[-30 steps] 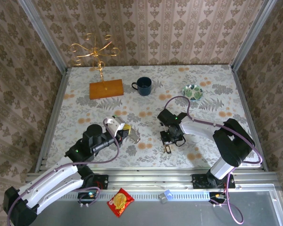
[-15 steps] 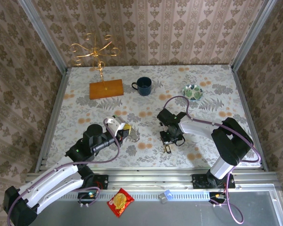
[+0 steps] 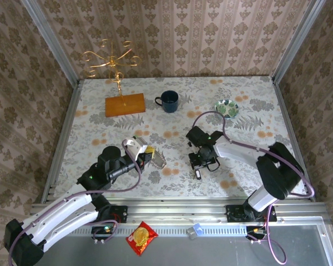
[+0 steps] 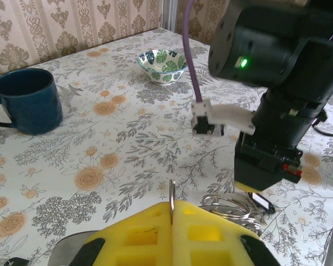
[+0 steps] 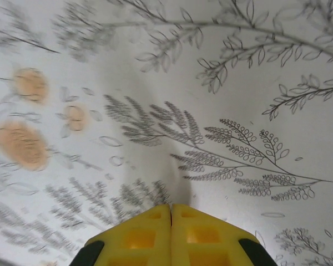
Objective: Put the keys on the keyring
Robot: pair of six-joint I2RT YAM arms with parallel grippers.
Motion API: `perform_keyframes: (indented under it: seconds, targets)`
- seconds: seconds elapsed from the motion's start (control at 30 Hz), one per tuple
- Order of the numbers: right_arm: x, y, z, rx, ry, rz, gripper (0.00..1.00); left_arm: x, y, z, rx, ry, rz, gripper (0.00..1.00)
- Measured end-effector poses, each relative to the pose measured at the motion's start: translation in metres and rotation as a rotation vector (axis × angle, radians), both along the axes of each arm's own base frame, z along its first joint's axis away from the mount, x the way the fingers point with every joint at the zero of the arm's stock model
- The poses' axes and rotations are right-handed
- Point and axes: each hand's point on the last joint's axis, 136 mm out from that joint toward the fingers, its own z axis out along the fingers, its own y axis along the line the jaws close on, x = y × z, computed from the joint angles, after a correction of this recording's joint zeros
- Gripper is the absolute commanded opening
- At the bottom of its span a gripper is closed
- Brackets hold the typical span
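1. Left gripper – in the left wrist view its yellow fingers are pressed together on a thin metal edge standing upright between them at lower centre. I judge this to be the keyring seen edge-on; its strap cannot be made out.
2. Right gripper – sits right of centre in the top view, tip down at the worktop. In its own wrist view the fingers meet pad to pad with nothing visible between them.
3. Loose items – a cluster of thin metal loops lies on the worktop at the lower right of the left wrist view, just beside the right gripper's tip. Whether they are keys cannot be told. A small dark item lies just below that gripper in the top view.
4. Progress, as judged: the ring is gripped and presented, but no key is seen threaded on it. Picking up a key and threading it remain to be done.
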Motion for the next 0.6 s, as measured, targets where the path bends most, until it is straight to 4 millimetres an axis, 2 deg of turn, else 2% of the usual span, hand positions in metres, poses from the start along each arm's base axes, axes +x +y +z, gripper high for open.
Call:
perform_keyframes:
  seconds: [0.27,0.37,0.6]
  targets:
    - [0.014,0.017,0.096,0.236,-0.321,0.101,0.00,-0.005,-0.009,-0.005,0.006,0.027,-0.055,0.00]
    - [0.010,0.024,0.117,0.306,-0.405,0.159,0.00,-0.007,-0.015,-0.009,0.012,0.040,-0.082,0.00]
    - [-0.003,0.051,0.150,0.463,-0.538,0.320,0.00,-0.016,-0.033,-0.015,0.025,0.047,-0.159,0.00]
